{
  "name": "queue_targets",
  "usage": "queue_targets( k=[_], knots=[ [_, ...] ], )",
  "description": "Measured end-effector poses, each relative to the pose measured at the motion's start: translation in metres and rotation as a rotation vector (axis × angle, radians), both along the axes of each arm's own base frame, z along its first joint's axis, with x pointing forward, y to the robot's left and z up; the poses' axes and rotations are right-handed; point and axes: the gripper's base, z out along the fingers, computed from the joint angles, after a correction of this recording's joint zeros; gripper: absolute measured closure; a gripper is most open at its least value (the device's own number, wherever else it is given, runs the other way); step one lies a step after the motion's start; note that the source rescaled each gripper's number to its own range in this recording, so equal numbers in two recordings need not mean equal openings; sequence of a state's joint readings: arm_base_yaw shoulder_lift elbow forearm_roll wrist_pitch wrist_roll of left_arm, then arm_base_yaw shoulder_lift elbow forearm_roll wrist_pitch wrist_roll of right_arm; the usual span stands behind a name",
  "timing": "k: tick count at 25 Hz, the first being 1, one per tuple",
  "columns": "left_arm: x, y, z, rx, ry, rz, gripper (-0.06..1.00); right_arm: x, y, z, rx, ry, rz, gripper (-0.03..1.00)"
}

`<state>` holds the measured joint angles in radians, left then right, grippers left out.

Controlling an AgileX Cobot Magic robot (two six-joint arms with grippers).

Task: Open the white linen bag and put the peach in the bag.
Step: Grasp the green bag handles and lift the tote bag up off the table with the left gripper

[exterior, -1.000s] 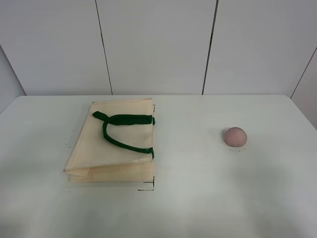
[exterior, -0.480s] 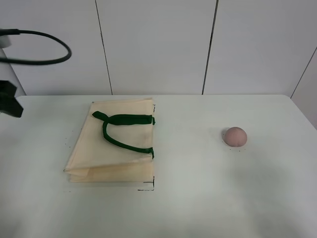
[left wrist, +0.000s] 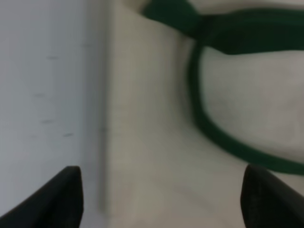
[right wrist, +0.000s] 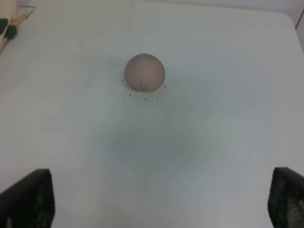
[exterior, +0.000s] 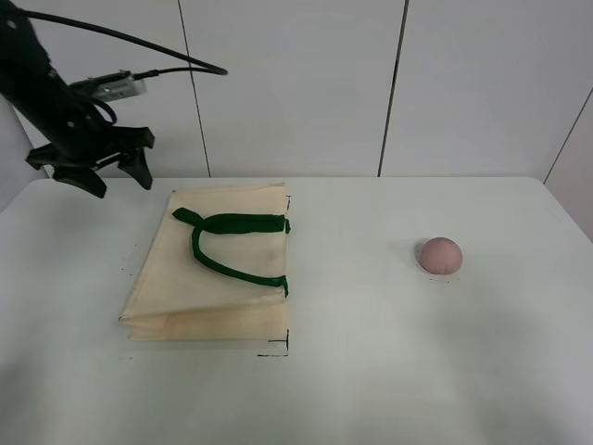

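The white linen bag (exterior: 208, 278) lies flat on the left half of the surface (exterior: 371, 371), its far side close to the far edge. Its dark green handles (exterior: 232, 246) rest on top of the cloth. The peach (exterior: 439, 255) sits alone toward the right edge, well apart from the bag. The left jaws hang over the far left corner, spread wide and holding nothing, just beside the bag's far left corner. The right jaws also stand wide apart and empty, with the peach (right wrist: 145, 72) ahead of them.
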<state>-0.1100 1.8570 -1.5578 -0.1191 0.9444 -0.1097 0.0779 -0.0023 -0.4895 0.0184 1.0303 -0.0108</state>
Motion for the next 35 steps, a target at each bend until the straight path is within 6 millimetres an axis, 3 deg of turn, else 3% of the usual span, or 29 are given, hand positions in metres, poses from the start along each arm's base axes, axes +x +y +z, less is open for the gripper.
queue_targets(
  k=[6, 11, 15, 30, 35],
  knots=[
    [0.015, -0.054, -0.049, 0.013, 0.066, 0.001, -0.02, 0.0, 0.0, 0.0, 0.0, 0.0, 0.0, -0.03],
    [0.024, -0.06, -0.095, 0.037, 0.144, 0.023, -0.02, 0.0, 0.0, 0.0, 0.0, 0.0, 0.0, -0.03],
    [0.031, -0.061, -0.115, 0.042, 0.148, 0.039, -0.02, 0.0, 0.0, 0.0, 0.0, 0.0, 0.0, -0.03],
    [0.045, -0.057, -0.118, 0.089, 0.07, 0.104, -0.02, 0.0, 0.0, 0.0, 0.0, 0.0, 0.0, -0.03],
    [0.044, -0.069, -0.117, 0.11, 0.034, 0.086, -0.01, 0.0, 0.0, 0.0, 0.001, 0.0, 0.0, -0.03]
  ],
)
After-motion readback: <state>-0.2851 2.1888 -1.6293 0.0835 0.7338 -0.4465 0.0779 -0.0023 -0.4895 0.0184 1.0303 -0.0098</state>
